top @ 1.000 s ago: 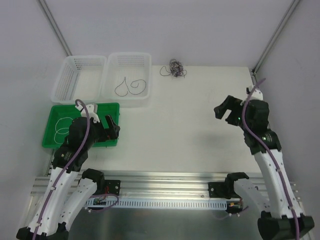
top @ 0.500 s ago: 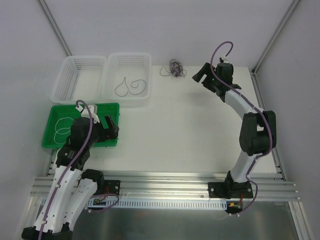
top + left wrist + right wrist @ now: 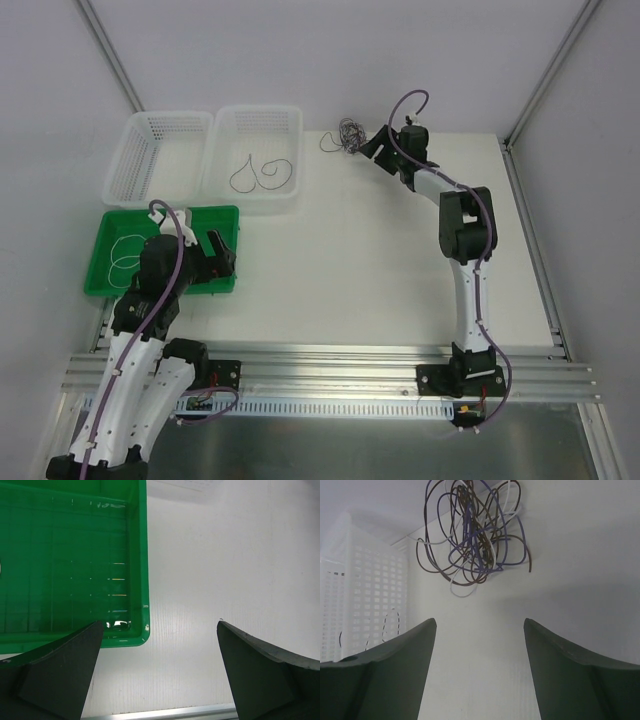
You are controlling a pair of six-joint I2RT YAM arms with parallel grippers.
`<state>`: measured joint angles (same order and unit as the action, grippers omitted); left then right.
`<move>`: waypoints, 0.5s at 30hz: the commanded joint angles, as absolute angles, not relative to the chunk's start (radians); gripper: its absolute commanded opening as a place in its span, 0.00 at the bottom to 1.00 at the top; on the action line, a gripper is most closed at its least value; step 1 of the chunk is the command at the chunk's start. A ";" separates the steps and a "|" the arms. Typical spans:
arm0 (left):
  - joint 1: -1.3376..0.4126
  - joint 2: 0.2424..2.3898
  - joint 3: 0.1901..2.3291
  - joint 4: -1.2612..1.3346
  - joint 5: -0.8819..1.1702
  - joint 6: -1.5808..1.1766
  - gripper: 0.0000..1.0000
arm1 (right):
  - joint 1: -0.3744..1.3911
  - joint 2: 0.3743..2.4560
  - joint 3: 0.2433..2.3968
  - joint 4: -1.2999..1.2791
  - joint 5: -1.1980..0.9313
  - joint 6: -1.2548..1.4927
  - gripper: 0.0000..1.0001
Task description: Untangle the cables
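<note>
cables (image 3: pixel 472 535) | purple, brown, white strands | tangled clump | far edge of table (image 3: pixel 400 270)

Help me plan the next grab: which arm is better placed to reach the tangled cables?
Right. The right gripper, open, faces the cables close ahead; the left gripper hangs by the green tray, far from them.

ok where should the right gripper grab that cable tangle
Probably the loose brown end poking out of the cable tangle, rightmost in the wrist view, clear of the dense middle. Come from the near side, where the right gripper faces it, open.
</note>
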<state>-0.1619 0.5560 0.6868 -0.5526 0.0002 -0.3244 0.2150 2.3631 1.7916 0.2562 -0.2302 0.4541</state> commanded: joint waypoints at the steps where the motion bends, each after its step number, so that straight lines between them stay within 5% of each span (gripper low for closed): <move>1: -0.147 0.558 0.678 -0.515 0.017 -0.305 0.99 | 0.219 2.419 1.885 0.371 -0.258 0.491 0.75; 15: -0.140 0.575 0.672 -0.515 0.031 -0.310 0.99 | 0.221 2.649 2.115 0.440 -0.209 0.584 0.63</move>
